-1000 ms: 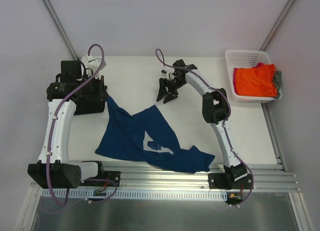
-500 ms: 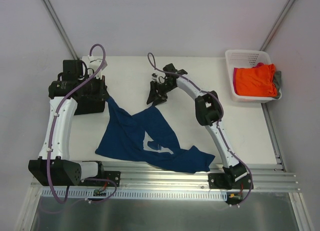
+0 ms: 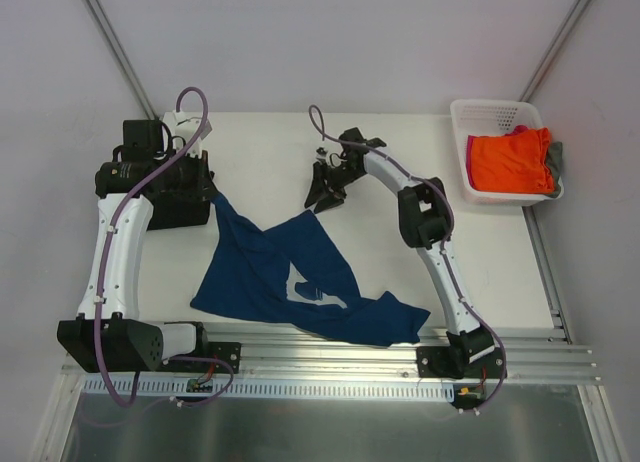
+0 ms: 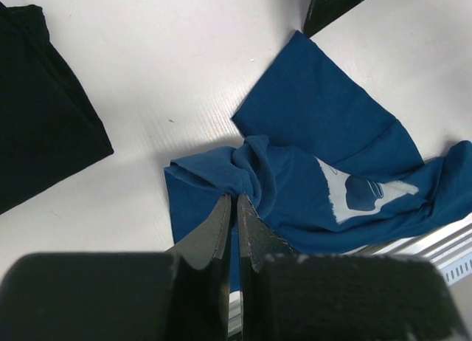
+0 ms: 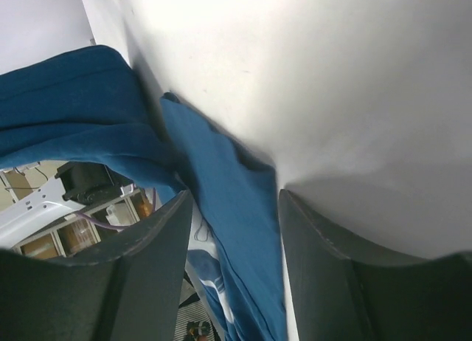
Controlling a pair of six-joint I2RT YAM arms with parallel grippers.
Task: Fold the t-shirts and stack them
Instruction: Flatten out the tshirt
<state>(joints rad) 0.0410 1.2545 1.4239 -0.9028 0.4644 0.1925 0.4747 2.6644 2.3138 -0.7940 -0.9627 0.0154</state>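
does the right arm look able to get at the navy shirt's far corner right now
Probably yes: the right gripper, jaws open, is down at the far corner of the navy shirt, with the cloth already between them.

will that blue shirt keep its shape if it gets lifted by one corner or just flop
Probably flops: the blue shirt lies in loose folds and bunches where the left hand pinches it. Likely light, as it looks like thin cloth held partly up off the table. Pushed, it would probably wrinkle up rather than slide whole.

White arms [image 3: 110, 252], black joints [image 3: 430, 214], purple cables [image 3: 207, 114]
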